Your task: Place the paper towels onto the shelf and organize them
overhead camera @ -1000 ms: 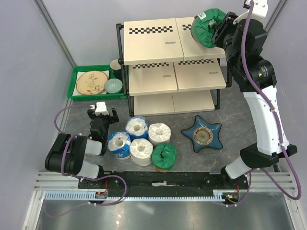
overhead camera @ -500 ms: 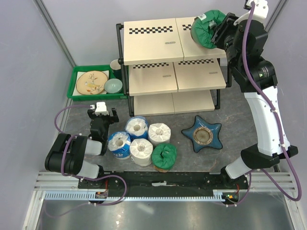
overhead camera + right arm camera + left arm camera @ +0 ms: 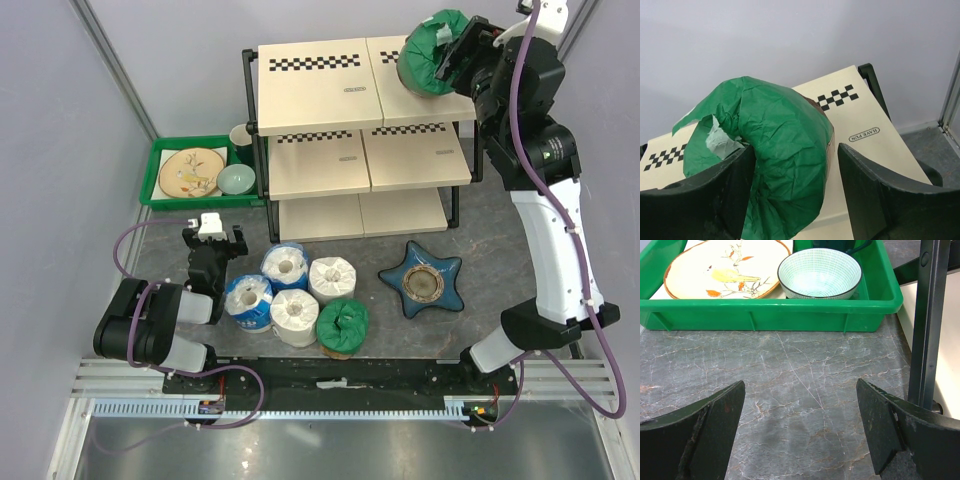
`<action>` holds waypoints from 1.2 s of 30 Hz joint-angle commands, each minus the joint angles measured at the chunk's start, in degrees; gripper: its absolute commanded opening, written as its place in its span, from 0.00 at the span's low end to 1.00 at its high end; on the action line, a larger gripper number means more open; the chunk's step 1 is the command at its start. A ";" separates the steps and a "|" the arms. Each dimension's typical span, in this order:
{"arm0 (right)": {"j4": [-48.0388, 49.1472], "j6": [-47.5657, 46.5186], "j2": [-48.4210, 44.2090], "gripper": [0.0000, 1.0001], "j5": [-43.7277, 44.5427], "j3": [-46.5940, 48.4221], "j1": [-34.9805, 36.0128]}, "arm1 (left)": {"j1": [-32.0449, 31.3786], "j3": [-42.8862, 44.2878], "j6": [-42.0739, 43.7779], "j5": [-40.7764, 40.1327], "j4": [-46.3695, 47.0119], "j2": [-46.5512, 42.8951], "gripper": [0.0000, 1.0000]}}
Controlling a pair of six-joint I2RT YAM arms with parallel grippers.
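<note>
Grey wall (image 3: 790, 40) behind shelf (image 3: 860, 115), green roll (image 3: 785, 135)

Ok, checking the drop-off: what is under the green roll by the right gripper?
The shelf's top cream board, checker strip showing. Whether the green roll rests on it is hidden by its own bulk.

Shelf (image 3: 320, 85): cream boards, black-and-white checker strips, black frame. Top-board roll (image 3: 428, 55): crinkled green wrap. Worktop (image 3: 490, 250): grey, pale veining. On worktop: green roll (image 3: 342, 323), white rolls (image 3: 332, 276), blue-and-white rolls (image 3: 248, 300). Star dish (image 3: 423, 280): blue. Tray (image 3: 770, 315): green. Plate (image 3: 725, 267): cream, orange leaves. Bowl (image 3: 819, 272): pale teal, fine lines.
</note>
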 commanded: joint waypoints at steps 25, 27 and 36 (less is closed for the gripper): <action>5.84 2.03 -13.40 0.77 -36.66 -17.66 -1.39 | 0.12 0.92 0.70 -0.21 2.63 0.17 0.99; 6.18 5.45 -15.87 0.77 -41.88 -24.71 -1.21 | 0.12 0.92 0.70 -0.21 2.63 0.25 0.99; 8.21 10.83 -27.92 0.77 -43.75 -60.68 9.94 | 0.12 0.92 0.61 -0.21 2.63 0.25 0.99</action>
